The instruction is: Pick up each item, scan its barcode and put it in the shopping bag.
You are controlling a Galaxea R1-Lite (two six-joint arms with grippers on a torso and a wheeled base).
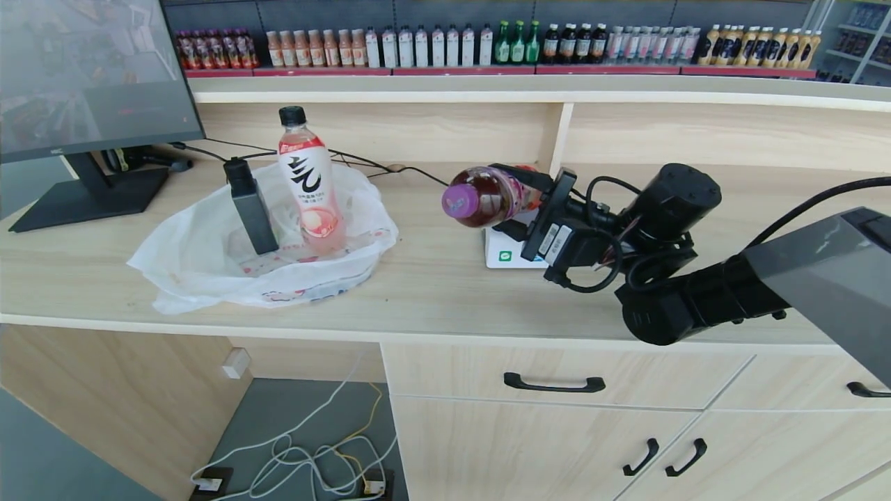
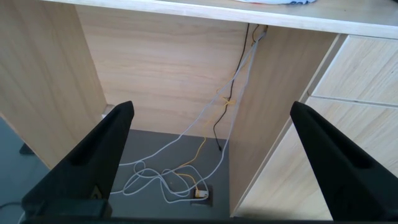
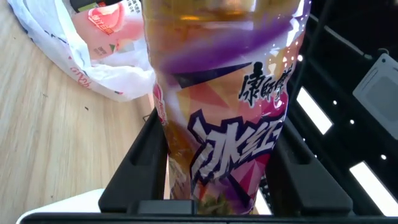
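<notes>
In the head view we see the right tool (image 1: pixel 518 198) at the centre of the frame, clamped around a tea bottle (image 1: pixel 484 198). The bottle lies level in the grip, raised off the worktop (image 1: pixel 431 285), with its purple cap pointing toward the left of the frame. It holds reddish-brown drink under a purple and pink label. Just below it and toward the right, a white pad (image 1: pixel 505 254) lies on the worktop. In the left-centre, the white shopping bag (image 1: pixel 188 264) sits slumped open. A pink bottle (image 1: pixel 310 188) stands upright in it, with a dark grey item (image 1: pixel 250 209) beside it. A monitor (image 1: pixel 83 69) fills the upper left, and a shelf of drinks (image 1: pixel 487 45) runs along the top.

In the left wrist view, we find the left tool (image 2: pixel 211 109) below the worktop's edge. Its fingers (image 2: pixel 99 162) are spread wide with nothing between them, and beyond them lie cables (image 2: pixel 180 174) on the floor (image 2: pixel 155 155).

In the right wrist view, the black fingers (image 3: pixel 143 162) press on both sides of the tea bottle's label. The shopping bag and the pink bottle lie on the worktop beyond.
</notes>
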